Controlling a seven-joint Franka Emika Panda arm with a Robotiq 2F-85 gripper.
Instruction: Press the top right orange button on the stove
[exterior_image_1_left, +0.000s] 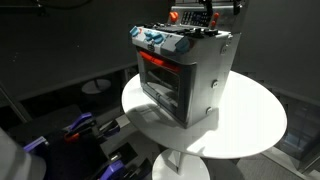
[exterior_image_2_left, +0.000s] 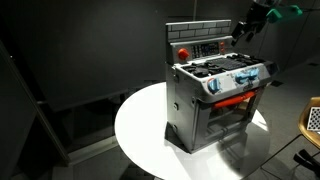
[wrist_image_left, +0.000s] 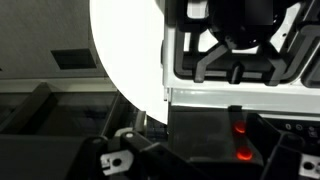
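The small silver-grey toy stove (exterior_image_1_left: 185, 75) with an orange-red oven handle and blue knobs stands on a round white table (exterior_image_1_left: 250, 125); it shows in both exterior views (exterior_image_2_left: 215, 95). My gripper (exterior_image_1_left: 197, 14) hovers just above the stove's dark back panel, seen also at the top right of an exterior view (exterior_image_2_left: 245, 28), and its fingers look open and empty. In the wrist view the stove top (wrist_image_left: 230, 50) fills the upper part. Two glowing orange buttons (wrist_image_left: 240, 128) (wrist_image_left: 243, 153) sit on the dark panel close to my gripper (wrist_image_left: 200, 165).
The table (exterior_image_2_left: 140, 130) has bare surface around the stove. Dark curtains surround the scene. Blue and purple equipment (exterior_image_1_left: 80, 127) lies on the floor beside the table. A pale chair-like object (exterior_image_2_left: 312, 120) stands at the edge.
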